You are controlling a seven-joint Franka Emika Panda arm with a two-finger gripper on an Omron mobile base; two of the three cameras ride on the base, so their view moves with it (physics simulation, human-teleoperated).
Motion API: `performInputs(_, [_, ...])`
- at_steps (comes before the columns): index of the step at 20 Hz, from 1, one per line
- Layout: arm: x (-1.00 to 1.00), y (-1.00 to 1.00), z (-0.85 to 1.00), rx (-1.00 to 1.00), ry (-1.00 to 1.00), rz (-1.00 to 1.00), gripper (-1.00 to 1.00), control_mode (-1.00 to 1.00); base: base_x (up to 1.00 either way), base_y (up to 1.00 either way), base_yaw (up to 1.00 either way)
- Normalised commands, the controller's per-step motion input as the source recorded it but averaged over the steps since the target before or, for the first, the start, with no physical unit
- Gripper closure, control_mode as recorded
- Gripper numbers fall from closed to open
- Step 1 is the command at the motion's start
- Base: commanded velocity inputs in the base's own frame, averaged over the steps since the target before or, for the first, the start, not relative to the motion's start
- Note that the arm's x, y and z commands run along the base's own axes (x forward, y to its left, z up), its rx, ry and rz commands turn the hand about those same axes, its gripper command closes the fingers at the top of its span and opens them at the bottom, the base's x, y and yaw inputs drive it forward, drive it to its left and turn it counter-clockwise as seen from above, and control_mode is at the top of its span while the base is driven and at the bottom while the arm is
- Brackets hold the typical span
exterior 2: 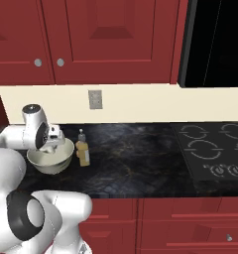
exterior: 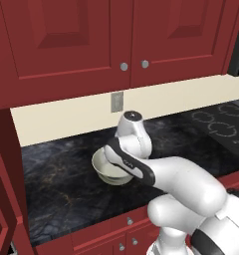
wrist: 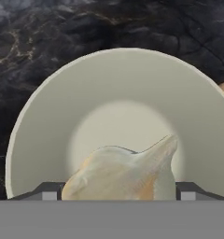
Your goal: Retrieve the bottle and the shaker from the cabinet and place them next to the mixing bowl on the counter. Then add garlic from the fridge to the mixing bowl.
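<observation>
Even, flat rendered light; soft shading inside mixing bowl (wrist: 48,121); hand view slightly blurred.

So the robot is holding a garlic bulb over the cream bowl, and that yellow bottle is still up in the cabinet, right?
Not quite. The garlic is indeed between the jaws above the mixing bowl, but the bottle is not in the cabinet: the right base view shows it standing on the counter just beside the bowl. The cabinet doors above are closed.

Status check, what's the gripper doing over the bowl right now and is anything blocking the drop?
Gripper holds garlic between wide jaws, over the mixing bowl. Bottle stands right beside bowl on counter. Bowl bare inside, nothing in the way.
</observation>
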Motion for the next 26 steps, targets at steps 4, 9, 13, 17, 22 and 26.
performInputs(4, [0.0,0.0,0.0,0.0,0.04,-0.01,1.0,-1.0,0.0,0.0,0.0])
performInputs(9, [0.06,0.0,-0.07,0.0,0.05,-0.01,1.0,-1.0,0.0,0.0,0.0])
performInputs(13, [0.11,0.0,-0.39,0.0,0.0,-0.03,1.0,-1.0,0.0,0.0,0.0])
performInputs(17, [0.07,0.0,-0.33,0.0,0.0,-0.02,1.0,-1.0,0.0,0.0,0.0])
performInputs(22, [0.08,0.0,-0.28,0.0,0.0,-0.01,1.0,-1.0,0.0,0.0,0.0])
performInputs(26, [0.11,0.0,-0.18,0.0,0.0,0.0,1.0,-1.0,0.0,0.0,0.0])
